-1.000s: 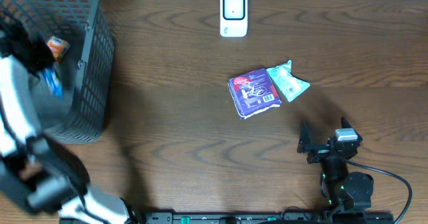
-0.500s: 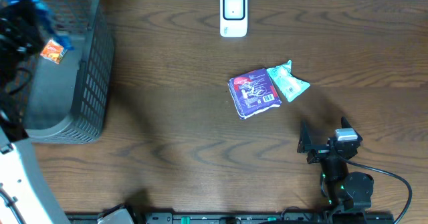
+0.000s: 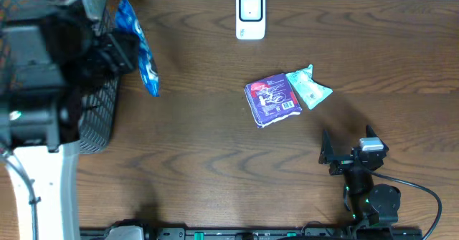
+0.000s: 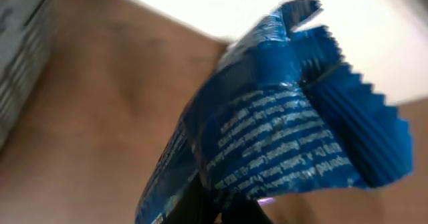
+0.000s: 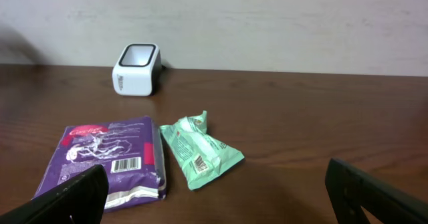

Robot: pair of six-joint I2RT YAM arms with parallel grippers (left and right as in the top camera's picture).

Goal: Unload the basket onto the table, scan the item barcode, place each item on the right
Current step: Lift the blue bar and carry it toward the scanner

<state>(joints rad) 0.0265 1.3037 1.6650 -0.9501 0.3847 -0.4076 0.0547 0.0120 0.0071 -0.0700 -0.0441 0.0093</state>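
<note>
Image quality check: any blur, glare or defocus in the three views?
Overhead: left arm looms soft near the lens, table sharp. Left wrist: blue packet fills the frame, fairly sharp, with blown-out white behind. Right wrist: scanner and purple packet crisp, even light.

Bare table (image 3: 193, 147) runs open between the mesh basket (image 3: 100, 122) at left and the purple packet (image 3: 272, 101) at centre. Blue packet (image 3: 140, 50), held aloft, hangs just right of the basket. Green packet (image 3: 309, 87) sits just beside the purple one; both lie between the right gripper (image 3: 348, 141) and the scanner (image 3: 250, 15).
</note>
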